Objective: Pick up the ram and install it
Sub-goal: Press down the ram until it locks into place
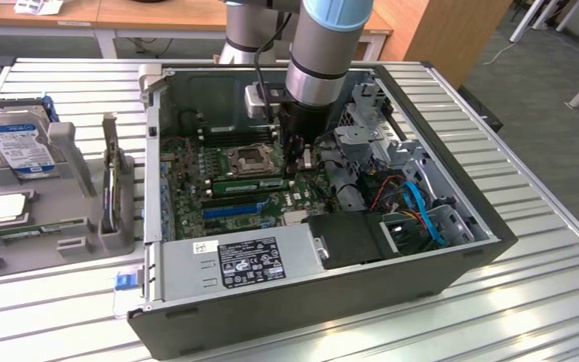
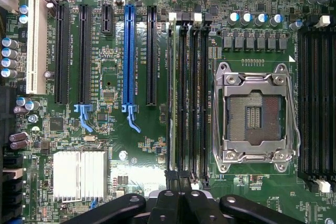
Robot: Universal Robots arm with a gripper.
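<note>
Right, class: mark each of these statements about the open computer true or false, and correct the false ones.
1. The processor socket on the motherboard has no chip in it. True.
2. The hard drive is mounted inside the computer case. False: it stands in the grey holder on the table, outside the case on the exterior view's left.
3. The gripper is down inside the open case, above the motherboard. True.
4. A card is plugged into the long blue slot. False: the slot is empty.
</note>
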